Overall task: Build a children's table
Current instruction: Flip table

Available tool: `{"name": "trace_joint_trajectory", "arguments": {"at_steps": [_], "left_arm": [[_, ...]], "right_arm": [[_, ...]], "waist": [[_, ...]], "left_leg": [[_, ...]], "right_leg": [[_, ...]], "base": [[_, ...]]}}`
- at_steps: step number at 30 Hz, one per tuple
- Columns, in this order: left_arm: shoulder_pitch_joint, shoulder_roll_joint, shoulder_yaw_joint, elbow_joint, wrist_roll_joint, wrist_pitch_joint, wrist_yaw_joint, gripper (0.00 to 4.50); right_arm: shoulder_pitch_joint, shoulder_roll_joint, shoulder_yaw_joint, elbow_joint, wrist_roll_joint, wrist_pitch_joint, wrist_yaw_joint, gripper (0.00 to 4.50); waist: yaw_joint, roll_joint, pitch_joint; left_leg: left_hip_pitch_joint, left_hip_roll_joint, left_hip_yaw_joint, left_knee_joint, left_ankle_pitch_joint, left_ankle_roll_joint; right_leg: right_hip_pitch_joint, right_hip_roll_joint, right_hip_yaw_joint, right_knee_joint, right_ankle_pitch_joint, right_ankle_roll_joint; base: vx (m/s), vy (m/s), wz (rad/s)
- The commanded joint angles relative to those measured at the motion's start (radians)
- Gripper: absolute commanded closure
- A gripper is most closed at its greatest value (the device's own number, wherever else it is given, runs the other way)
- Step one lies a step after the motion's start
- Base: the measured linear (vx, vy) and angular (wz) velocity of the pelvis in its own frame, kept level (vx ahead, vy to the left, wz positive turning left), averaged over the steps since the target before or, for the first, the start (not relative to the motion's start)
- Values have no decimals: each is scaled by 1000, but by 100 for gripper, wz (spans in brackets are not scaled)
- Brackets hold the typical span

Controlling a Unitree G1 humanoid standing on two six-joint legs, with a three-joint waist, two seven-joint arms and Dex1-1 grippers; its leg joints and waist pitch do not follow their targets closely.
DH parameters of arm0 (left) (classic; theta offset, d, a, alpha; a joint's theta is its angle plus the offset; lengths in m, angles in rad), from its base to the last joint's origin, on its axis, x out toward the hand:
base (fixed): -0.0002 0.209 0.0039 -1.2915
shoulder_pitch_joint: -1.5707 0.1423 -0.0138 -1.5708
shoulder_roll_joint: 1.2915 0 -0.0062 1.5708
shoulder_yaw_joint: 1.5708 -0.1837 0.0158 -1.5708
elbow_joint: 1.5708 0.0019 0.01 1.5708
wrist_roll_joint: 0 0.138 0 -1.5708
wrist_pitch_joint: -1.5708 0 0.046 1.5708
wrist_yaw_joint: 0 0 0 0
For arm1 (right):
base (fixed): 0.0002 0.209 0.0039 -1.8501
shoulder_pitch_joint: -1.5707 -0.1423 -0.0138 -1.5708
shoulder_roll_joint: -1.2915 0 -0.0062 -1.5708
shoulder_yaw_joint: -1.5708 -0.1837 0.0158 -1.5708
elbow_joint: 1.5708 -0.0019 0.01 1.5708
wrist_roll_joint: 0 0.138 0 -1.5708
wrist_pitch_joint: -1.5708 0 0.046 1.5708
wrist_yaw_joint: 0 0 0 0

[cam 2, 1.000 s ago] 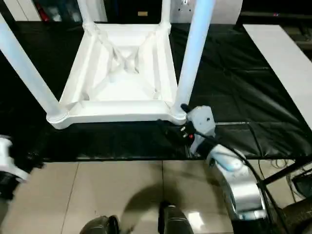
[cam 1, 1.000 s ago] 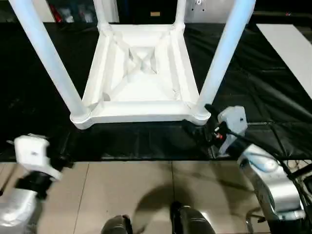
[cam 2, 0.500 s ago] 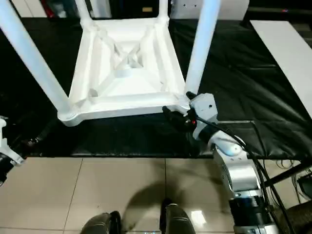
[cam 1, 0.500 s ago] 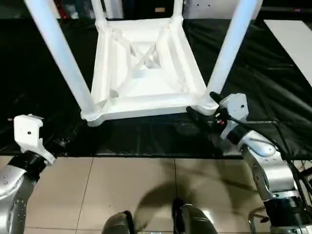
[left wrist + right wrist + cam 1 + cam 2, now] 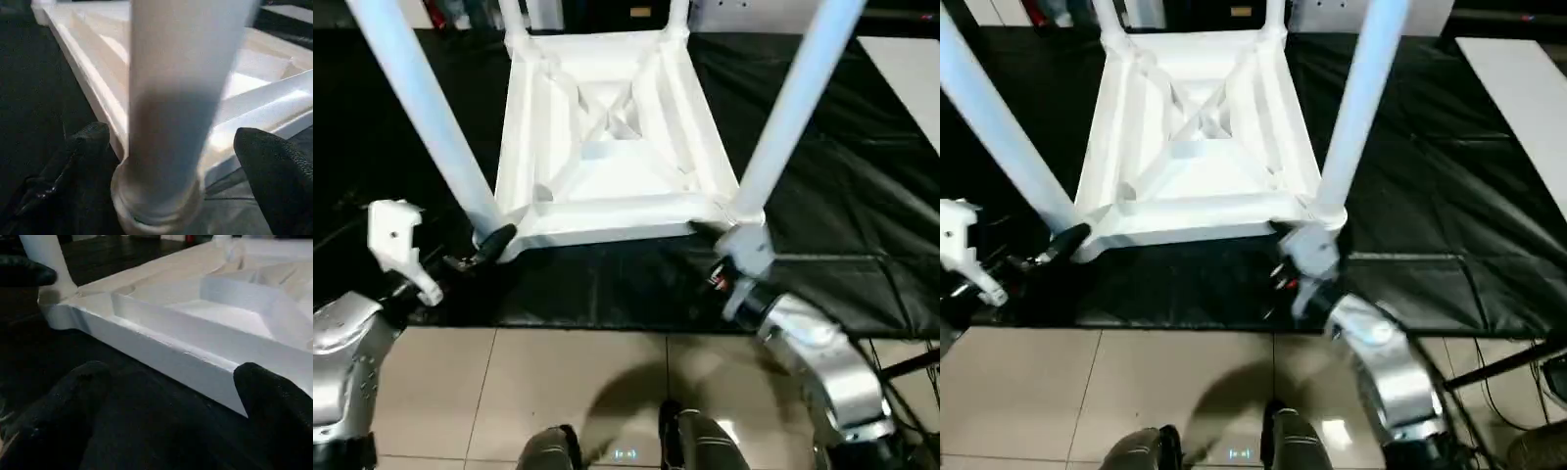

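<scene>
We are looking at what seems a robot lab or workshop: a desk (image 5: 862, 196) draped in black sheeting, a tiled floor (image 5: 558, 392), cables (image 5: 1528, 357) trailing beside.

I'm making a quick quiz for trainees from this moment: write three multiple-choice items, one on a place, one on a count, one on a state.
1. Where does the children's table lie?
A. on the black-covered work table
B. on the tiled floor
C. on a chair

2. How many legs stand in its sockets?
A. two
B. three
C. four

3. How is the left tool set?
A. shut on a screwdriver
B. open, a finger on either side of a leg's base
C. shut, empty

Key: 1 A, its top rests on black cloth; 2 C, one leg rises from each corner; 3 B, the left wrist view shows both fingers flanking the leg.
</scene>
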Motion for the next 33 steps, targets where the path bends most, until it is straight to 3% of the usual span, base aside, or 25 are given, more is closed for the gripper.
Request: {"name": "trace_joint_trajectory", "arguments": {"at_steps": [1,2,3,4,5,6,8,11,12,14,17,27,33], "left_arm": [[-3,-6,-14,8,7,-12,-5,32],[-4,-13,-14,4,-1,-8,-3,40],[-3,-17,-14,2,0,-10,3,40],[0,-22,-14,-2,-1,-11,9,43],[2,-26,-13,-4,-4,-9,11,52],[3,-27,-13,-5,-4,-9,12,66],[15,-39,-11,-5,6,-24,31,82],[15,-45,-9,2,11,-35,36,105],[14,-46,-9,6,16,-41,39,105],[9,-51,-6,14,22,-50,46,125],[1,-58,-4,20,15,-50,54,147],[6,-77,-5,19,10,-54,78,224],[32,-119,-9,-18,-15,-40,106,240]], "right_arm": [[18,0,17,-39,5,28,7,0],[21,0,22,-47,5,42,8,0],[26,0,26,-59,10,53,10,0],[31,0,31,-71,15,62,12,0],[33,0,32,-74,15,61,10,0],[34,0,32,-74,14,61,10,0],[37,13,38,-79,38,104,6,0],[34,26,37,-82,65,145,6,0],[33,32,35,-85,73,161,2,0],[31,41,33,-92,85,197,-2,0],[34,45,43,-98,78,201,0,0],[31,49,52,-104,61,217,-21,0],[35,52,52,-104,54,217,-32,0]], "waist": [[6,8,-105],[8,16,-110],[7,10,-112],[12,10,-111],[16,10,-105],[16,10,-105],[17,0,-93],[18,6,-86],[18,6,-86],[19,6,-86],[18,5,-87],[19,7,-91],[22,5,-88]], "left_leg": [[-6,41,-8,-61,81,160],[-10,37,-7,-52,140,191],[-14,35,-7,-50,163,207],[-19,37,-7,-48,176,231],[-18,40,-4,-49,140,238],[-18,40,-4,-49,140,238],[-18,42,-2,-60,9,188],[-8,44,-1,-67,-75,121],[-8,44,-1,-67,-75,121],[-10,46,-4,-71,-91,91],[-11,47,-3,-72,-99,77],[-17,43,-4,-68,-60,86],[-19,43,-4,-69,-81,79]], "right_leg": [[72,-70,58,-16,-15,-267],[73,-69,58,-2,72,-289],[76,-68,56,-1,100,-294],[76,-69,53,-1,111,-301],[72,-71,51,-9,55,-298],[72,-71,51,-9,55,-298],[74,-71,47,-36,-178,-253],[65,-67,46,-51,-346,-196],[65,-67,46,-51,-346,-196],[63,-67,46,-52,-367,-169],[61,-66,48,-51,-348,-170],[66,-66,48,-45,-283,-180],[66,-68,47,-50,-331,-164]], "base": [[101,-25,3],[65,-33,1],[0,0,0],[0,0,0],[0,0,0],[0,0,0],[0,0,0],[0,0,0],[0,0,0],[0,0,0],[0,0,0],[0,0,0],[0,0,0]]}}
